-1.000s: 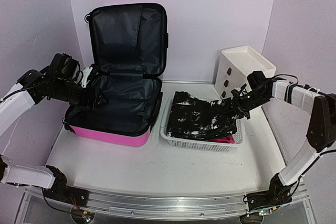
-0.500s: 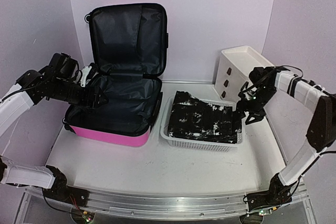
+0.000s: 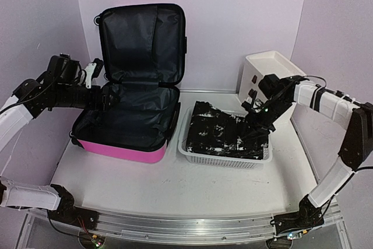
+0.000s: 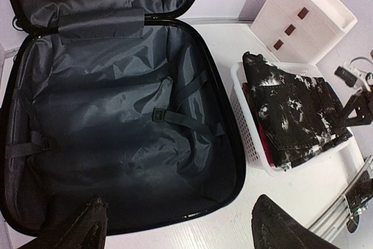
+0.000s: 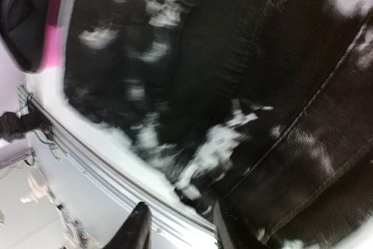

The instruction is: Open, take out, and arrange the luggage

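The left arm reaches in from the left side with its elbow bent, forearm running roughly level towards the luggage (image 3: 137, 86), and the left gripper (image 3: 104, 98) hangs over the near left edge of the lower shell. Seen from its wrist, its two fingertips (image 4: 87, 228) stand wide apart with nothing between them, so it is released. The right arm stretches from the far right, bends down past the white drawer stack (image 3: 271, 74), and brings the right gripper (image 3: 254, 123) low onto the right end of a folded black garment with white splotches (image 3: 224, 132). That garment lies in a white mesh basket (image 3: 224, 158). In the wrist view the right fingers (image 5: 137, 228) show a narrow gap, but the picture is blurred and I cannot tell whether they pinch cloth or are free. The luggage sits on the left half of the white table (image 3: 175, 190), just beside the basket, lying open. Its lower half is flat on the table and its lid stands upright at the back, near the wall. Hot-pink shell shows along the front edge, and a black zip band rims both halves. Inside is black fabric lining, creased, with black straps meeting at a buckle (image 4: 157, 115) across the lower half.
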Action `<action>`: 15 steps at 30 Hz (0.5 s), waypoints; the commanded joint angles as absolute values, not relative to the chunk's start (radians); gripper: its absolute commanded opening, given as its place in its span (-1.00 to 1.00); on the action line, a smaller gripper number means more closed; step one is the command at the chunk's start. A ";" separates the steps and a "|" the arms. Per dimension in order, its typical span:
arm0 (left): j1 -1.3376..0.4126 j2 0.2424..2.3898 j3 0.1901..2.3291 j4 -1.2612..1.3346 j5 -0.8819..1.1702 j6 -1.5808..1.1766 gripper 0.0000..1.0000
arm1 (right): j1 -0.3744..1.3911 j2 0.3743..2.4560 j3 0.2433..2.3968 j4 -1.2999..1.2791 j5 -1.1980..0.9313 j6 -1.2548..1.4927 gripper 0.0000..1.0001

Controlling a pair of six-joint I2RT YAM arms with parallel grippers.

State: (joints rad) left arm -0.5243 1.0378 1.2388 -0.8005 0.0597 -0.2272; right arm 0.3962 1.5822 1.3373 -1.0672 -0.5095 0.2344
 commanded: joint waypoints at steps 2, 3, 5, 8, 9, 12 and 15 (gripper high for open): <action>-0.500 1.173 1.232 -0.558 0.050 -0.221 0.71 | 0.388 1.589 1.123 -0.952 -0.368 0.242 -0.57; -0.499 1.195 1.228 -0.540 0.057 -0.212 0.71 | 0.388 1.599 1.088 -0.942 -0.292 0.245 -0.58; -0.499 1.225 1.226 -0.534 0.017 -0.214 0.72 | 0.388 1.624 1.017 -0.911 -0.188 0.237 -0.69; -0.497 1.206 1.193 -0.538 -0.093 -0.276 0.72 | 0.394 1.597 1.049 -0.911 -0.169 0.251 -0.72; -0.497 1.184 1.185 -0.542 -0.106 -0.289 0.72 | 0.399 1.571 1.094 -0.921 -0.179 0.265 -0.65; -0.497 1.106 1.146 -0.548 -0.160 -0.309 0.72 | 0.409 1.584 1.335 -1.014 -0.214 0.307 -0.36; -0.495 1.050 1.112 -0.555 -0.222 -0.288 0.78 | 0.419 1.693 1.547 -1.029 -0.256 0.336 -0.13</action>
State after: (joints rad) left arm -0.5030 1.1610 1.1305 -0.5995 -0.1017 -0.2756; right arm 0.4072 1.6184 1.2900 -1.0080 -0.2703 0.2897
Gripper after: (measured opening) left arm 0.872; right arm 0.395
